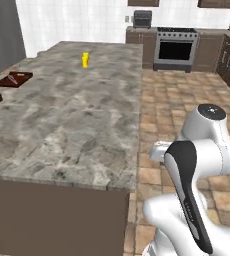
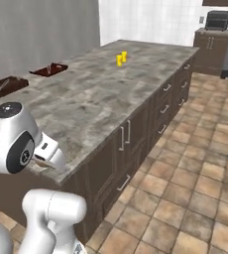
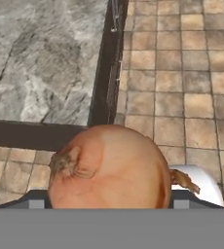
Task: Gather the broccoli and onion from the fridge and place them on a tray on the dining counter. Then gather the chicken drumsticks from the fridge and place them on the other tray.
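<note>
Onion (image 3: 109, 168) close in hand view

I'm in a home kitchen: a long marbled stone dining counter (image 1: 72, 110) over dark drawers (image 2: 136, 134), a steel oven range (image 1: 176, 47) against white wall tiles (image 1: 77, 20), and terracotta floor tiles (image 3: 182, 73) underfoot.
</note>
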Robot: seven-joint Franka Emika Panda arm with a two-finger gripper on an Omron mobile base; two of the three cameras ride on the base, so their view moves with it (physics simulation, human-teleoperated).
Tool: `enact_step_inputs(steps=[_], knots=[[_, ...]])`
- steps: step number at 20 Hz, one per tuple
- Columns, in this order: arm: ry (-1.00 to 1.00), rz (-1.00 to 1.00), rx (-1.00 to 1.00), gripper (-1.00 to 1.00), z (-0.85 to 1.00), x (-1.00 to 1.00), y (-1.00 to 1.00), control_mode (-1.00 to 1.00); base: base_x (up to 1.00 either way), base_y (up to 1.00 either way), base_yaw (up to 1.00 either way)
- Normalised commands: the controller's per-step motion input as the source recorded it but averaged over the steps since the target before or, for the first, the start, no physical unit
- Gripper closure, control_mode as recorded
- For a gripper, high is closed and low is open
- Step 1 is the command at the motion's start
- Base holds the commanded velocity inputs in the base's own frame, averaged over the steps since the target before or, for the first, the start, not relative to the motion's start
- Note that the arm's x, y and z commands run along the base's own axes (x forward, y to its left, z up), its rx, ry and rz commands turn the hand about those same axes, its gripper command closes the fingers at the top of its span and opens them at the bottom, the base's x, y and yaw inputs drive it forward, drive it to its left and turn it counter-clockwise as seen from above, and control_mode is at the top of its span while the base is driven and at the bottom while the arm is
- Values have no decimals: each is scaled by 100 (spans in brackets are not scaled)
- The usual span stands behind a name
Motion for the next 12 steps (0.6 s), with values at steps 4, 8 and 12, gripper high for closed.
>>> enact_step_inputs(steps=[4,8,12], knots=[[0,0,0,100,0,0,0,100,11,100,-54],[0,0,0,100,0,0,0,100,1,100,-44],[0,0,0,100,0,0,0,100,-1,100,-31]])
